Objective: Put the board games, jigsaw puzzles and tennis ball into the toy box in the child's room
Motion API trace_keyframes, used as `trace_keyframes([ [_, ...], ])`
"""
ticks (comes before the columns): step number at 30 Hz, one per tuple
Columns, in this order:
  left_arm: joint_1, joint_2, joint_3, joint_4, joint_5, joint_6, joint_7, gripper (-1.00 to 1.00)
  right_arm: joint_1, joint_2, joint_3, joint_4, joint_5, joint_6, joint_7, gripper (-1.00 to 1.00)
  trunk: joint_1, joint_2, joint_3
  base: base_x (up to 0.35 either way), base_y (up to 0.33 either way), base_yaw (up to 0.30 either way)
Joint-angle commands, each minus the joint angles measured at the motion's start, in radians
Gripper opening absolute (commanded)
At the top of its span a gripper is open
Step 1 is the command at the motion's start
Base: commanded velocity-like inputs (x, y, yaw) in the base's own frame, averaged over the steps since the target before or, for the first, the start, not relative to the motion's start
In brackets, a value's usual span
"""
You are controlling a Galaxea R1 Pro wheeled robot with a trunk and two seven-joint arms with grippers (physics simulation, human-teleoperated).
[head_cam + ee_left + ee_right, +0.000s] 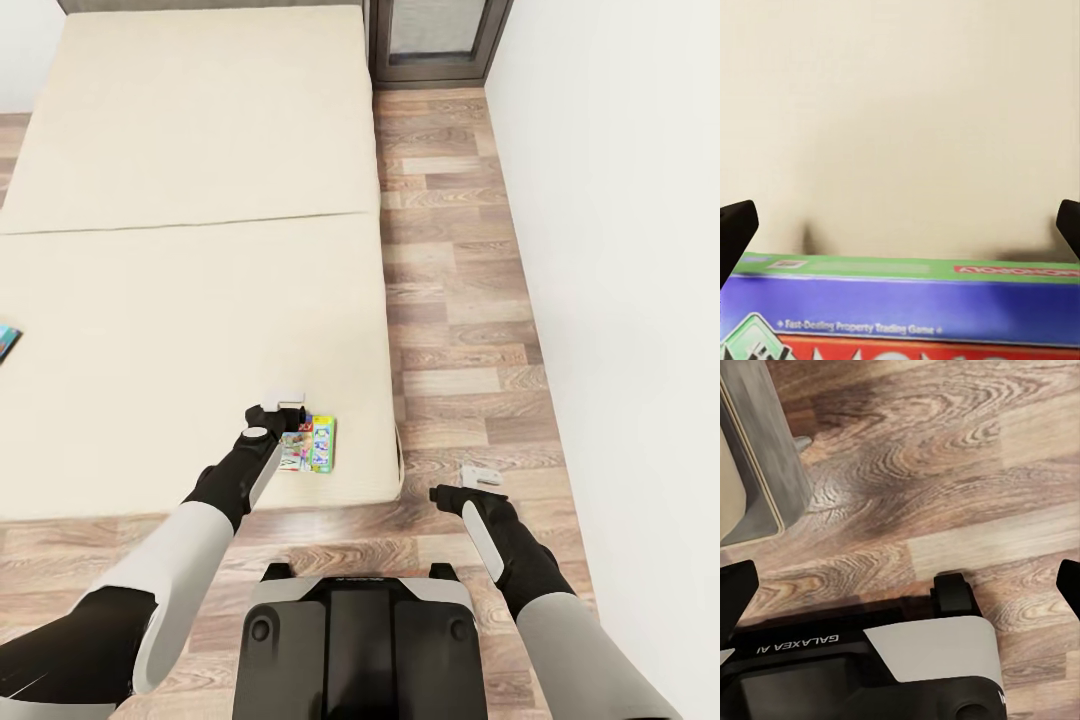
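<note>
At the bed's (180, 330) far left edge a blue game (6, 343) peeked in. Nearer the bed's front right corner lay the colourful game box (309, 445), the left gripper (281, 406) poised at its left end, jaws spread wide with nothing held. Best move, I'd say: centre both fingers across the box's narrow width, drop lower, then squeeze. Its edge read "Fast-Dealing Property Trading Game". Right of the bed, over the floor (450, 300), the right gripper (476, 482) hung with jaws apart, empty; the base (870, 667) read "GALAXEA AI".
</note>
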State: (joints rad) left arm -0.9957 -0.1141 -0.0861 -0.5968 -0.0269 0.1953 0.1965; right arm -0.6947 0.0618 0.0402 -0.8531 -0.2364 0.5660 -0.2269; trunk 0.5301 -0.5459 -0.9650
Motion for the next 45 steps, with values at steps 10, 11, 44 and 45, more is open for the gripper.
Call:
trace_keyframes([
  [10,0.0,0.001,-0.004,-0.001,-0.002,0.007,0.006,1.0,0.0,0.002,0.003,-0.001,-0.009,0.002,-0.009,1.0,0.0,-0.001,-0.001,-0.065,0.0,0.0],
  [11,0.0,0.001,-0.004,-0.001,-0.002,0.006,0.006,1.0,0.0,0.002,0.003,-0.001,-0.009,0.002,-0.009,1.0,0.0,-0.001,-0.001,-0.036,0.0,0.0],
  [44,0.002,0.0,-0.005,-0.001,-0.003,0.006,0.006,1.0,0.0,0.003,0.001,-0.001,-0.009,0.001,-0.009,1.0,0.0,-0.001,-0.001,-0.085,0.0,0.0],
  [45,0.003,0.0,-0.005,-0.001,-0.003,0.006,0.006,1.0,0.0,0.003,0.001,-0.001,-0.009,0.001,-0.009,1.0,0.0,-0.001,-0.001,-0.004,0.0,0.0],
])
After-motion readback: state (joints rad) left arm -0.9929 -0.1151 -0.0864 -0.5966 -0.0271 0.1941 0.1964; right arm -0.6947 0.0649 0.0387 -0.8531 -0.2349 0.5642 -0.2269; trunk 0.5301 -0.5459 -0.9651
